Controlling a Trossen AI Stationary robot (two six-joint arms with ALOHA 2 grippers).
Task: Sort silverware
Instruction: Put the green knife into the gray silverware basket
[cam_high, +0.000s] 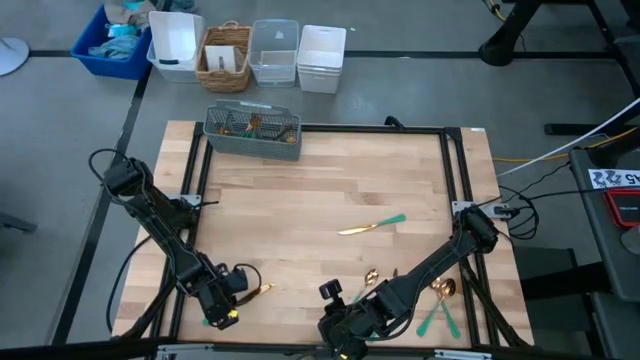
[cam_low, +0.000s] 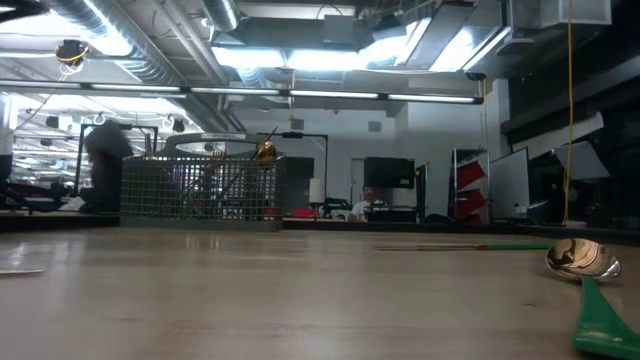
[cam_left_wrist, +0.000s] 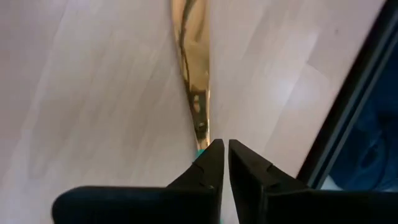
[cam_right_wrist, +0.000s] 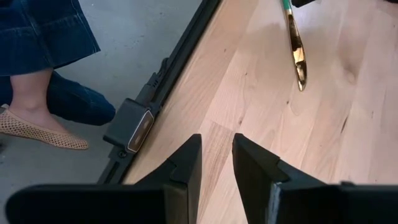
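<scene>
A gold-bladed, teal-handled piece of silverware (cam_high: 258, 292) lies at the table's near left. My left gripper (cam_high: 228, 304) is over it, pointing steeply down, with only a slit between its fingers (cam_left_wrist: 222, 149). Its gold part (cam_left_wrist: 194, 74) runs away from the fingertips. My right gripper (cam_high: 338, 322) hangs open above the near edge with nothing between its fingers (cam_right_wrist: 216, 149). A gold knife (cam_high: 372, 226) lies mid-table. Several more pieces (cam_high: 430, 300) lie at the near right, among them a spoon (cam_low: 582, 260). A grey mesh caddy (cam_high: 252, 130) at the far left holds some pieces. My left gripper meets the piece where its gold neck joins the teal handle (cam_left_wrist: 199, 153), coming from above and in line with it. The handle goes out of sight under one fingertip (cam_left_wrist: 211, 163). No teal shows in the slit. Whether it is pinched or only touched, I cannot tell.
A black frame rail (cam_high: 300, 128) runs around the wooden table. Bins and a basket (cam_high: 225, 55) stand beyond the far edge. A person's foot and jeans (cam_right_wrist: 43, 93) are on the floor beside the near left edge. Bare wood (cam_high: 300, 200) lies mid-table.
</scene>
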